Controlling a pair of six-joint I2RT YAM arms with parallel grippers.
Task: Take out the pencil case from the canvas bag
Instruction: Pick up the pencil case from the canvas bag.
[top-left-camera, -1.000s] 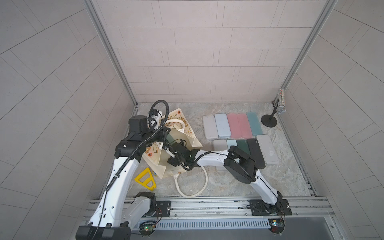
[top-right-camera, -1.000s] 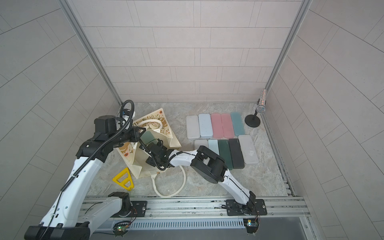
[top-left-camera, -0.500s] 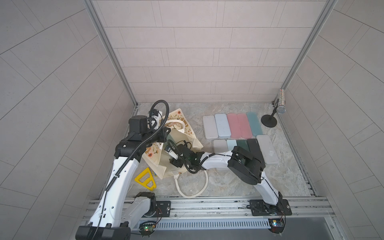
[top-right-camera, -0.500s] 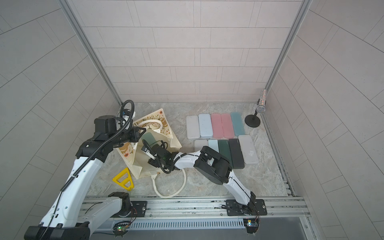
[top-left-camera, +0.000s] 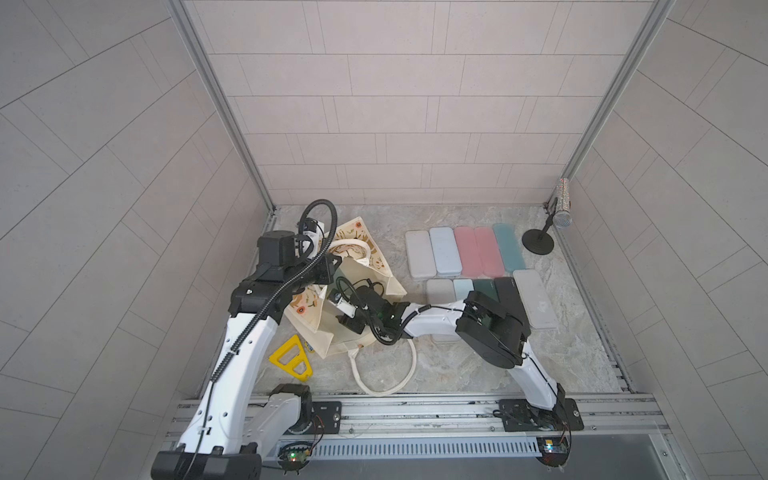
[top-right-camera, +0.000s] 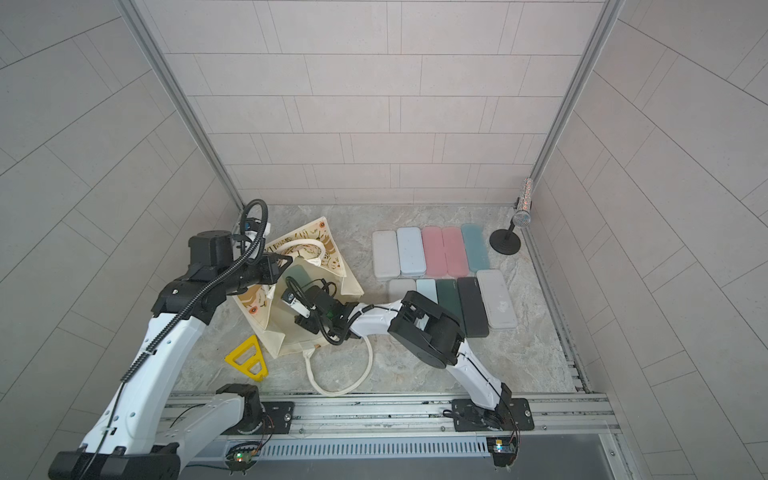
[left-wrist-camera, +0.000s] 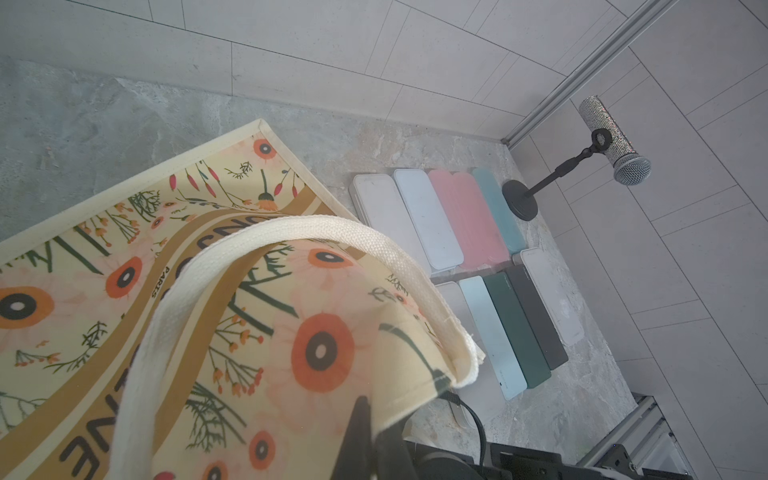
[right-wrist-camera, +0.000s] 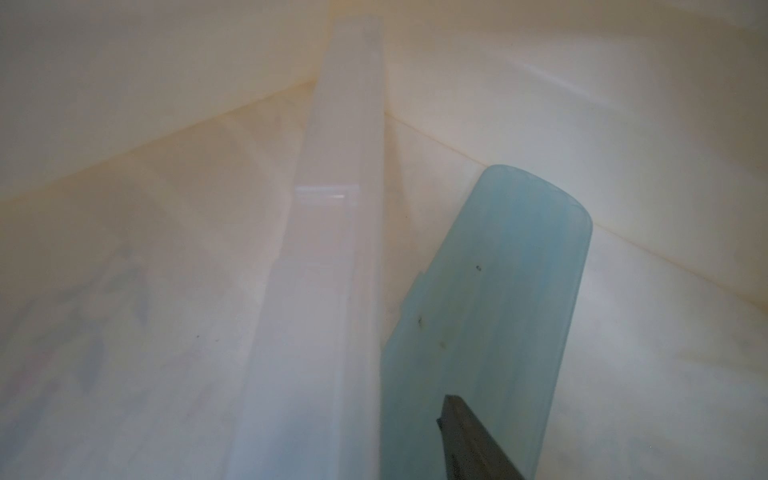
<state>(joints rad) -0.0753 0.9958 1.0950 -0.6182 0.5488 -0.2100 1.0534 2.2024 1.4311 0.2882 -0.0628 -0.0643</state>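
R gripper (top-left-camera: 340, 313) has shifted slightly right, still in the canvas bag (top-left-camera: 322, 341), vs 1 s ago, elbow a bit further right.

Both top views: bag stands near the desk's (top-left-camera: 457, 365) left edge, mouth up. L gripper (top-left-camera: 328, 269) is at its far rim, R tips hidden inside. 10 cases (top-left-camera: 442, 251) lie in 2 rows toward the back right corner.

L wrist view: L fingers (left-wrist-camera: 360, 432) pinched shut on the bag's rim fabric, holding the mouth open.

R wrist view: teal pencil case (right-wrist-camera: 498, 299) leans inside the bag beside a clear case (right-wrist-camera: 332, 270). 1 finger (right-wrist-camera: 465, 432) lies over the teal one, other unseen, so can't tell if it's gripped.

Step looks like the grasp. Next, I'd say: clamp firmly, then lift straight up w/o snagging fabric.
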